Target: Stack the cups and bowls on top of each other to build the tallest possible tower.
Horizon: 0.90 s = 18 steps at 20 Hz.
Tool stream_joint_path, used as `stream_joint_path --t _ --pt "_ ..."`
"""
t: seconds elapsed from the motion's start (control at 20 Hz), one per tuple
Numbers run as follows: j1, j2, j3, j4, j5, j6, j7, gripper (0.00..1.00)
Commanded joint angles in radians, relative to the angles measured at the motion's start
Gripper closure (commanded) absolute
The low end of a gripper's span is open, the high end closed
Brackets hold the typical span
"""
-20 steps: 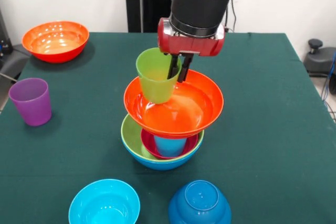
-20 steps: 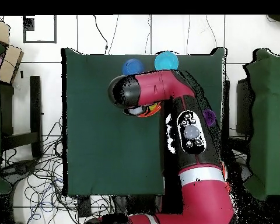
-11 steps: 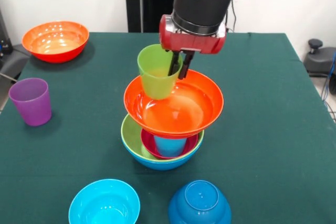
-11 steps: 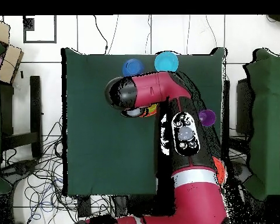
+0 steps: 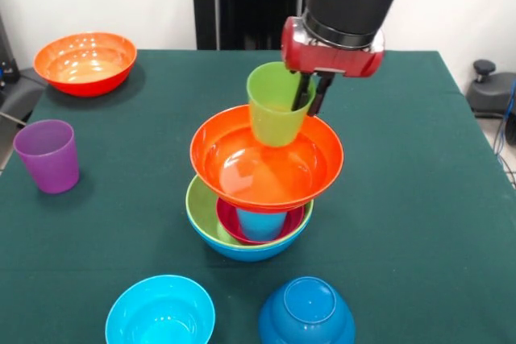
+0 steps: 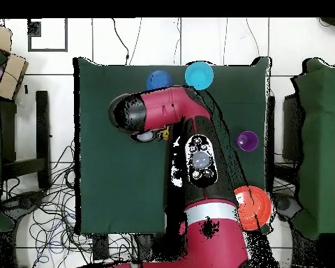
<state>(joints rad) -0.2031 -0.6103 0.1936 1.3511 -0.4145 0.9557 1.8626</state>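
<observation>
The tower (image 5: 260,199) stands mid-table: a large blue bowl (image 5: 250,250) at the base, then a lime green bowl (image 5: 197,207), a magenta bowl (image 5: 230,225) and a light blue cup (image 5: 260,222), with a large orange bowl (image 5: 242,168) tilted on top. My gripper (image 5: 310,96) is shut on the right rim of the lime green cup (image 5: 274,110). It holds the cup upright over the orange bowl's back right part. In the overhead view the arm (image 6: 167,112) hides the tower and the cup.
A purple cup (image 5: 48,155) (image 6: 248,141) stands at the left. A second orange bowl (image 5: 85,62) (image 6: 252,206) sits in the far left corner. A cyan bowl (image 5: 160,312) (image 6: 199,74) and an upturned dark blue bowl (image 5: 306,312) (image 6: 158,79) lie at the near edge.
In the front view my gripper has carried the lime green cup to the right and a little up, from the orange bowl's left side to its back right.
</observation>
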Motion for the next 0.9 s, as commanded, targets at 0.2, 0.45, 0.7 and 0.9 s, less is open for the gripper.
stream_joint_path --t 0.2,0.45,0.7,0.9 --pt "0.017 0.013 -0.027 0.003 0.036 -0.052 0.167 1.00" --pt "-0.003 0.007 -0.027 -0.001 0.050 -0.043 0.129 1.00" --pt "-0.021 0.038 -0.020 -0.039 0.059 -0.039 0.097 1.00" --pt "-0.028 0.043 -0.015 -0.055 0.069 -0.019 0.087 1.00"
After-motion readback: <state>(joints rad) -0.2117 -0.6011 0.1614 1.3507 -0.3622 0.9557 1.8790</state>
